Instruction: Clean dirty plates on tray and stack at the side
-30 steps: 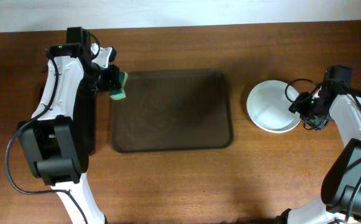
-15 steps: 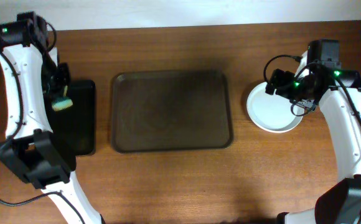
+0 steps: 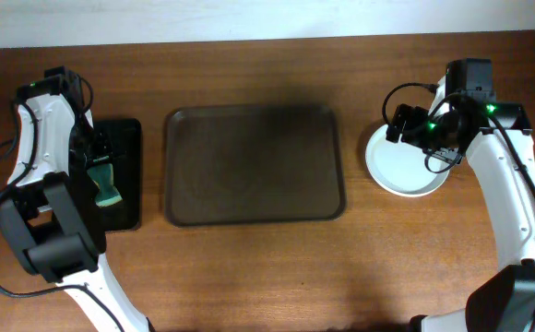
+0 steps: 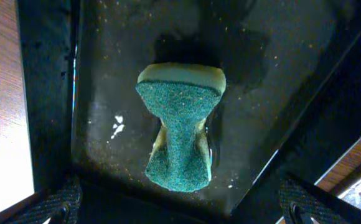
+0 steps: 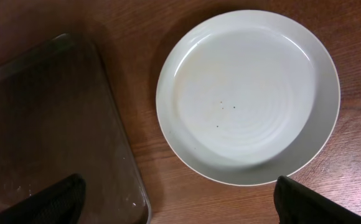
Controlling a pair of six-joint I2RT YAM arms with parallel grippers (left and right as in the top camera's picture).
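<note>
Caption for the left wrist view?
Green sponge lies in the small black tray beneath the open left pincer.

Wooden table (image 3: 249,277), dark-brown tray (image 3: 254,166) mid-table, small black tray (image 3: 129,198) and white plate (image 3: 398,171) flanking it

A round white plate (image 3: 397,172) sits flat on the wooden table (image 3: 249,267), to the right of the tray and not touching it. Its shallow, faintly ringed well (image 5: 249,96) shows only a few tiny dark specks near the centre. The dark-brown tray (image 3: 254,164), rectangular with rounded corners and a raised rim, lies mid-table, its whole floor in view.
</note>
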